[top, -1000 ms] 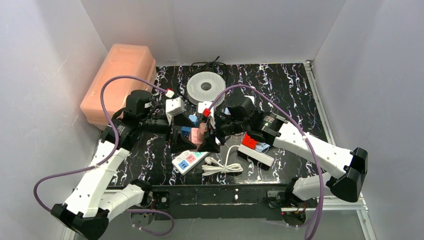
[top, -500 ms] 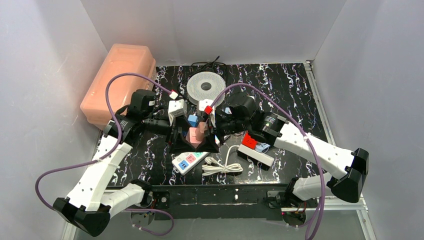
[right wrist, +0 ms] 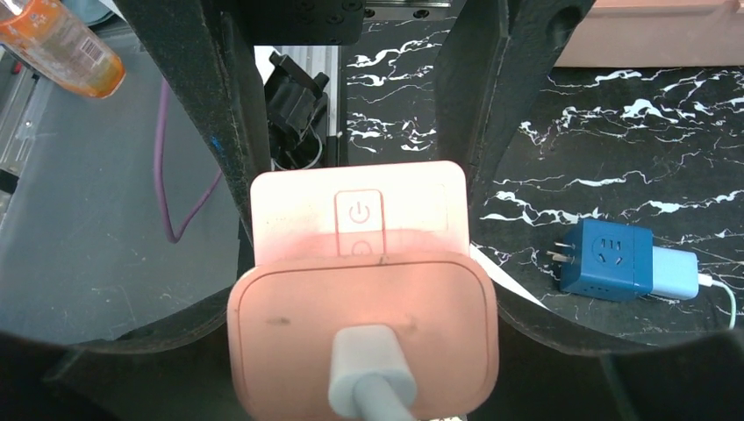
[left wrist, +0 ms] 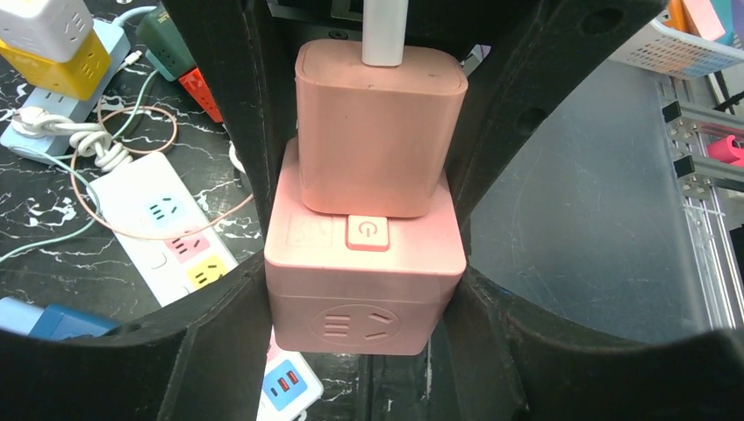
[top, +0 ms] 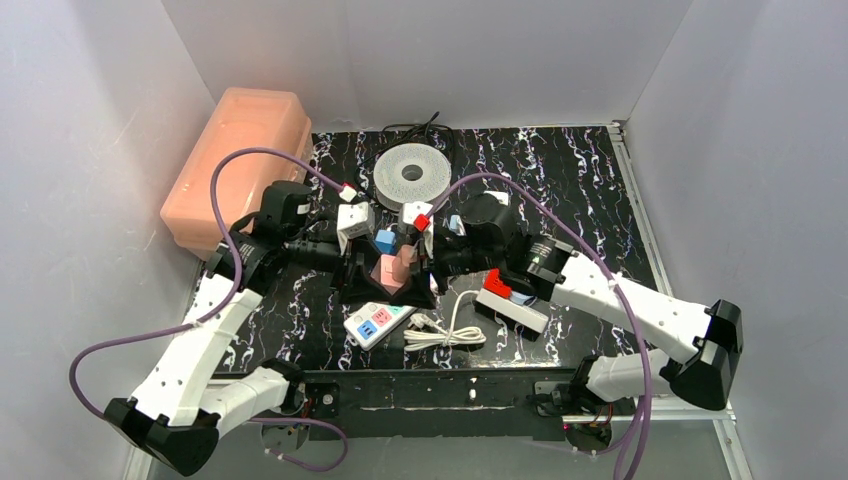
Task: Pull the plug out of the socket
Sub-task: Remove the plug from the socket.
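Observation:
A pink cube socket (left wrist: 364,263) with a power button carries a pink plug block (left wrist: 377,132) pushed into its top face, and a white cable end sticks out of the plug. My left gripper (left wrist: 364,303) is shut on the socket, its black fingers pressed against both sides. In the right wrist view my right gripper (right wrist: 364,346) is shut on the plug (right wrist: 289,342), with the socket (right wrist: 360,215) beyond it. From above, the two grippers meet at mid-table, the left gripper (top: 368,270) at the socket (top: 384,272) and the right gripper (top: 420,266) at the plug (top: 403,257).
A white power strip (top: 378,323) and a coiled white cable (top: 445,332) lie just in front of the grippers. A blue cube adapter (top: 385,240) sits behind them, a red-ended strip (top: 510,295) to the right, a white spool (top: 411,175) at the back, a pink bin (top: 240,160) far left.
My left gripper has stayed at the pink socket, holding it by its sides. My right gripper stays shut on the plug, and its arm has shifted slightly.

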`<state>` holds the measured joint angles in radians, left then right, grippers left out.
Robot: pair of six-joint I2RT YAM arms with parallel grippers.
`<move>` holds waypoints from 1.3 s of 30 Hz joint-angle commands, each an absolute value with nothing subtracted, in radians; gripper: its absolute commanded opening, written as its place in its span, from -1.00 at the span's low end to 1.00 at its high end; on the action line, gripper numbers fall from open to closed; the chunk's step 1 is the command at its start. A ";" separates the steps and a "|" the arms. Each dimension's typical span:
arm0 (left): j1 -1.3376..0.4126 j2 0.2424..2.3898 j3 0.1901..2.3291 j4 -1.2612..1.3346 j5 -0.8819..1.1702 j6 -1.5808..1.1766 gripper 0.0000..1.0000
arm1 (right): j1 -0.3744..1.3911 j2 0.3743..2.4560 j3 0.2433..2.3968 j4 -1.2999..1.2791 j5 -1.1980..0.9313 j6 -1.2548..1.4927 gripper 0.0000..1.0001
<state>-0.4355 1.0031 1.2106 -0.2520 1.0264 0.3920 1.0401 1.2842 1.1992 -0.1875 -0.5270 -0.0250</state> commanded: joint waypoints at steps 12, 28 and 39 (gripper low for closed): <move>-0.433 1.076 1.237 -0.351 0.802 0.533 -1.00 | 1.054 0.964 1.079 -0.414 -0.561 0.034 0.45; -0.433 1.096 1.209 -0.370 0.548 0.709 -1.00 | 0.953 0.958 1.302 -0.666 -0.855 -0.042 0.42; -0.418 1.127 1.217 -0.122 0.344 0.635 -1.00 | 0.826 1.103 1.139 -0.571 -0.886 0.210 0.35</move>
<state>-0.4393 1.1366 1.2118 -0.2077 0.4469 0.6861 0.8680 1.0367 1.2228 -0.6147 -0.8383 0.1009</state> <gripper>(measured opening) 0.600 0.658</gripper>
